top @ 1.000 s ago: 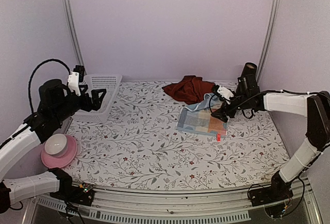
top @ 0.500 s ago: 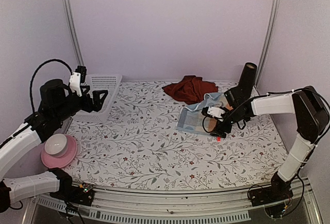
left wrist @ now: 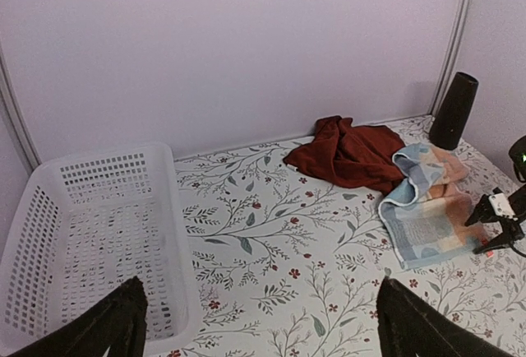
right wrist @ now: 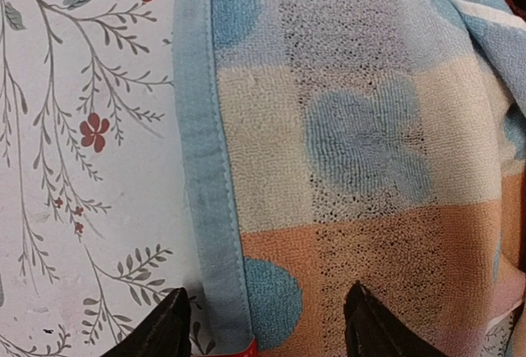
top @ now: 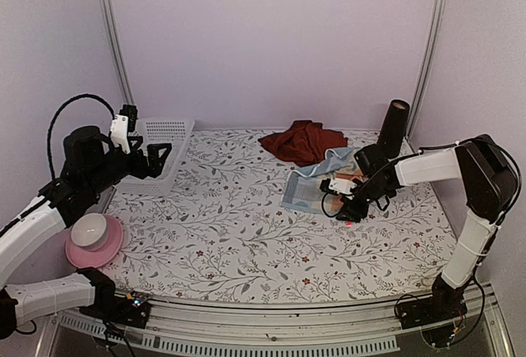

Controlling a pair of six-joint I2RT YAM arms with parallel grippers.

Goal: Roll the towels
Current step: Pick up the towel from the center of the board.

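Right hand partly closed, low over checked towel, straddling its blue hem

**Robot test cell in a laboratory**

Evidence of setting:
- Plain lilac walls are closing in the bench on three sides, rising beyond both grippers.
- Aluminium posts are standing in the rear corners.
- A metal rail is running along the near edge, carrying the bolted arm base.
- A table in floral print is lying under both grippers.
- A white basket is sitting ahead-left of the left gripper.
- A black cylinder is standing beyond the right gripper.
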